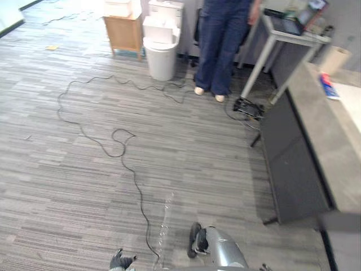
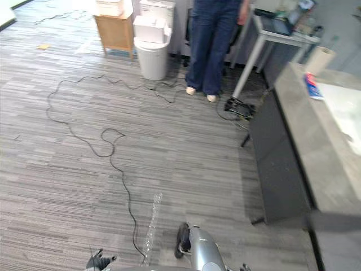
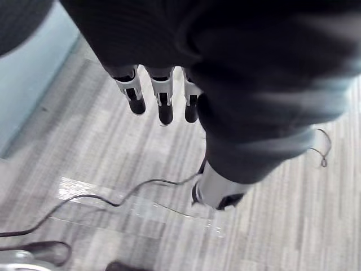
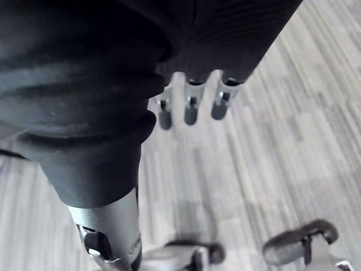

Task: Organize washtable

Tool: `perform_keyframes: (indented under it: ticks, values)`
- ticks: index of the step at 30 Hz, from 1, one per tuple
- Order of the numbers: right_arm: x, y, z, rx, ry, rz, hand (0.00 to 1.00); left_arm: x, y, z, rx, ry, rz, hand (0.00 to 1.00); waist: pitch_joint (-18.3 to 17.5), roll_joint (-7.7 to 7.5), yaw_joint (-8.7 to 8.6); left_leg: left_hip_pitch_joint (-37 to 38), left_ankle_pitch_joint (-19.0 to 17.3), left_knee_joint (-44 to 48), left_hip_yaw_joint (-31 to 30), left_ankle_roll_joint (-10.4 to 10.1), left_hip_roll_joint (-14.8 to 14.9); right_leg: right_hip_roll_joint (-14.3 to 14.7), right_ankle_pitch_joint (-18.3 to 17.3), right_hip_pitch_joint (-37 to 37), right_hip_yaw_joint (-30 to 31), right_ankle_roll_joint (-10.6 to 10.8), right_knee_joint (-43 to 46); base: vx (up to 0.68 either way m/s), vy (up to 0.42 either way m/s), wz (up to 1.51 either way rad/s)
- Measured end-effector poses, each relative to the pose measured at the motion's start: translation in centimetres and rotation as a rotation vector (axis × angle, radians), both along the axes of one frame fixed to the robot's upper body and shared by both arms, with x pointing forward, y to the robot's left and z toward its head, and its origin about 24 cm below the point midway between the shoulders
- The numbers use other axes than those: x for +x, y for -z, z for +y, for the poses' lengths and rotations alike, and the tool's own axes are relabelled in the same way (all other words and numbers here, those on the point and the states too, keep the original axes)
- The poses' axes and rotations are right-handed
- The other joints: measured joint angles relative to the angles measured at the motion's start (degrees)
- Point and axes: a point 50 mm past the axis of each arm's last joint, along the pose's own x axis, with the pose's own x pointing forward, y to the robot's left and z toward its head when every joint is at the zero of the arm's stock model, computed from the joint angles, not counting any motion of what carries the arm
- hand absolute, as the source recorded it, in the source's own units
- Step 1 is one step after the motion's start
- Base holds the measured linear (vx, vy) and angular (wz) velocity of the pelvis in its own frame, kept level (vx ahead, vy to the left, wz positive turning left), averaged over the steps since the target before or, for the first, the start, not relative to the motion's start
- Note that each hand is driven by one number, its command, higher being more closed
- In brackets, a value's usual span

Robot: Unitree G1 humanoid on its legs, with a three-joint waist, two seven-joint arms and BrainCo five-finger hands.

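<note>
Off at the right edge of the head views stands the bench [image 1: 318,132]. Its grey top carries a blue-and-red packet [image 1: 329,86] and a paper roll [image 1: 337,59] toward the far end. A pale patch beside them may be a basin, though I cannot tell. Both hands hang over the floor [image 1: 113,169], well apart from the bench. The left hand [image 3: 163,104] and the right hand [image 4: 190,110] each show straight, loosely spread fingers and hold nothing. No tidying looks begun.

The main risk, as I judge it, lies in the approach. The head is aimed mostly at the floor, so a reach made from this angle would be half blind and could knock the packet or roll off the top. Hands raised too late could strike the bench's dark front. A person [image 1: 223,45] stands near the far end, beside a white toilet [image 1: 161,56], and a wide turn could crowd them.
</note>
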Motion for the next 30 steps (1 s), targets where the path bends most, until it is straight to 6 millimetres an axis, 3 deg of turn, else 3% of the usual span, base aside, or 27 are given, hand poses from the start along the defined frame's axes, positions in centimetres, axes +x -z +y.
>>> perform_keyframes:
  ticks: [1,2,3,4,5,8,10,12,13,15,16,17,18,19,20,21,22,23,24,25,26,29,30]
  values:
    - [-0.8,0.1,0.6,0.013,0.007,0.015,0.00,-0.4,0.1,-0.2,-0.005,-0.002,0.009,0.00,-0.9,-1.10,-0.57,-0.9,-0.3,8.0,0.0,-0.7,-2.3,2.0,2.1,3.2,-1.3,-6.3,-5.1,1.03,0.311,0.35]
    - [-0.7,-0.2,-1.1,-0.018,0.017,0.008,0.00,-0.2,0.4,-1.7,-0.052,-0.021,0.004,0.00,-0.5,1.97,-0.53,-4.5,1.4,20.7,0.4,-3.7,0.3,3.9,1.1,5.2,0.8,-6.4,-4.6,0.68,0.209,0.18]
    - [-0.6,-0.3,-1.3,-0.024,0.008,0.004,0.00,-0.3,0.4,-2.0,-0.060,-0.022,0.001,0.00,-0.9,3.03,-0.36,-7.6,3.7,28.3,1.4,-6.5,2.4,4.7,0.4,6.2,1.5,-5.8,-5.3,0.86,0.264,-0.03]
    - [-0.3,-0.4,-1.3,-0.025,-0.005,-0.004,0.00,-0.2,0.2,-1.6,-0.052,-0.036,-0.014,0.00,-0.8,3.35,-0.50,-13.9,5.5,43.2,3.3,-9.2,7.3,5.5,-1.5,9.2,2.8,-4.8,-6.4,0.86,0.182,-0.36]
    - [0.0,-0.4,-1.2,-0.023,-0.029,-0.003,0.00,-0.4,0.1,-0.9,-0.043,-0.079,-0.024,0.00,-0.5,2.41,0.80,-17.3,6.2,53.6,4.5,-10.0,12.6,6.2,-2.8,13.1,5.5,-4.1,-6.8,1.00,0.212,-0.58]
    - [1.6,-0.4,-0.9,-0.022,-0.086,-0.031,0.00,-0.9,-0.3,0.5,0.008,-0.102,-0.035,0.00,0.0,0.31,4.33,-23.4,4.9,61.8,2.3,-7.9,20.6,6.0,-5.2,22.7,14.7,-1.7,-9.2,0.64,0.198,-1.31]
    - [3.3,-0.7,-0.9,-0.041,-0.098,-0.076,0.00,-0.9,-0.4,0.8,0.026,-0.107,-0.036,0.00,-0.2,-0.75,4.64,-29.6,4.3,59.0,-1.4,-7.7,22.4,4.6,-5.3,27.4,20.1,-1.3,-12.3,0.63,0.353,-1.36]
    - [6.2,-1.1,-0.3,-0.046,-0.140,-0.156,0.00,-1.2,-0.4,1.1,0.035,-0.103,-0.028,0.00,0.5,-1.80,5.78,-34.3,3.8,45.5,-2.6,-7.0,22.2,0.6,-5.2,32.2,27.9,0.3,-16.0,0.57,0.487,-1.43]
    - [6.7,-1.3,-0.1,-0.047,-0.153,-0.176,0.00,-1.1,-0.4,1.0,0.034,-0.099,-0.030,0.00,0.6,-2.08,6.21,-34.9,3.8,40.4,-3.2,-7.0,21.8,-0.5,-5.4,32.9,29.5,1.2,-16.6,0.51,0.531,-1.48]
    - [7.9,-1.9,0.1,-0.060,-0.194,-0.231,0.00,-0.9,-0.3,0.2,0.027,-0.067,-0.030,0.00,0.1,-0.67,7.70,-35.2,6.2,20.1,-10.4,-10.1,20.2,-3.5,-8.2,33.8,35.0,6.8,-16.3,0.45,0.555,-1.53]
    - [8.1,-2.0,0.1,-0.069,-0.218,-0.239,0.00,-1.3,0.0,-0.7,0.014,-0.055,-0.020,0.00,-0.7,1.90,8.74,-35.0,12.1,15.5,-13.2,-15.6,21.7,-3.5,-11.0,34.1,38.5,10.4,-15.2,0.37,0.536,-1.37]
    - [8.1,-1.8,1.0,-0.048,-0.235,-0.235,0.00,-1.4,-0.1,-0.3,0.021,-0.053,-0.016,0.00,-0.8,1.19,8.86,-35.4,11.3,18.1,-12.2,-15.6,20.9,-4.8,-12.0,33.9,39.7,11.8,-14.5,0.51,0.724,-1.12]
    - [8.0,-1.7,2.7,-0.014,-0.280,-0.237,0.00,-1.4,-0.2,0.7,0.050,-0.041,-0.012,0.00,-2.1,-1.60,7.93,-35.5,8.0,20.5,-8.3,-14.0,19.4,-7.7,-11.1,32.2,41.8,12.1,-12.2,0.41,0.530,-0.72]
    - [8.0,-1.6,3.1,-0.007,-0.299,-0.235,0.00,-1.5,-0.3,1.0,0.058,-0.039,-0.010,0.00,-2.4,-2.07,8.02,-35.0,7.1,21.2,-6.3,-13.5,19.5,-8.2,-10.0,31.0,43.0,13.3,-10.5,0.50,0.579,-1.19]
    - [8.2,-1.7,3.8,0.005,-0.319,-0.242,0.00,-1.9,-0.2,1.2,0.061,-0.039,0.005,0.00,-2.3,-3.09,8.56,-32.2,5.7,21.2,-2.4,-11.8,19.8,-8.8,-7.8,28.6,44.3,14.5,-5.2,0.39,0.430,-1.27]
    - [8.2,-1.7,3.9,0.005,-0.326,-0.244,0.00,-2.1,-0.2,1.2,0.062,-0.039,0.012,0.00,-2.2,-3.42,8.73,-30.3,5.1,20.7,0.0,-10.9,20.1,-9.0,-6.4,26.8,44.1,15.6,-1.1,0.37,0.416,-1.65]
    - [8.2,-1.7,3.9,0.000,-0.335,-0.243,0.00,-2.2,-0.2,1.4,0.066,-0.033,0.018,0.00,-2.0,-3.82,8.91,-26.3,4.3,19.1,4.0,-9.6,20.0,-9.6,-4.1,21.7,41.8,19.4,9.0,0.31,0.396,-1.48]
    - [8.5,-1.9,3.6,-0.012,-0.338,-0.256,0.00,-1.9,-0.3,1.4,0.069,-0.021,0.016,0.00,-1.8,-3.53,8.76,-22.2,3.8,16.6,7.0,-8.9,19.6,-9.7,-4.2,15.8,36.8,19.3,20.2,0.17,0.229,-1.22]
    - [8.5,-1.9,3.6,-0.013,-0.338,-0.259,0.00,-1.8,-0.3,1.4,0.069,-0.022,0.013,0.00,-1.8,-3.50,8.48,-21.3,3.8,16.0,7.8,-8.8,19.6,-9.8,-4.3,14.7,35.4,19.1,21.8,0.32,0.282,-1.26]
    - [9.1,-2.2,3.4,-0.015,-0.336,-0.291,0.00,-0.9,-0.4,1.3,0.062,-0.032,-0.011,0.00,-1.6,-3.15,7.42,-14.9,3.1,11.2,12.9,-8.7,19.7,-10.6,-6.5,9.4,22.3,15.3,24.2,0.34,0.149,-1.29]
    - [9.2,-2.2,3.3,-0.016,-0.332,-0.293,0.00,-0.6,-0.5,1.2,0.057,-0.038,-0.020,0.00,-1.6,-3.10,7.57,-12.6,2.1,10.0,16.2,-9.4,20.1,-10.9,-7.6,7.6,15.1,13.5,20.0,0.39,0.151,-1.44]
    - [9.2,-2.2,2.8,-0.023,-0.307,-0.288,0.00,0.0,-0.4,0.8,0.037,-0.059,-0.035,0.00,-1.4,-2.85,6.83,-9.9,1.8,8.8,20.6,-9.7,20.5,-10.6,-7.0,6.6,5.7,10.7,8.2,0.27,-0.012,-0.85]
    - [9.8,-2.5,2.1,-0.042,-0.299,-0.304,0.00,0.9,-0.5,0.1,0.018,-0.048,-0.054,0.00,-0.4,-1.26,6.09,-8.1,0.0,8.3,22.3,-11.7,21.9,-11.1,-6.5,6.5,-0.3,10.6,6.3,0.38,-0.074,-0.66]
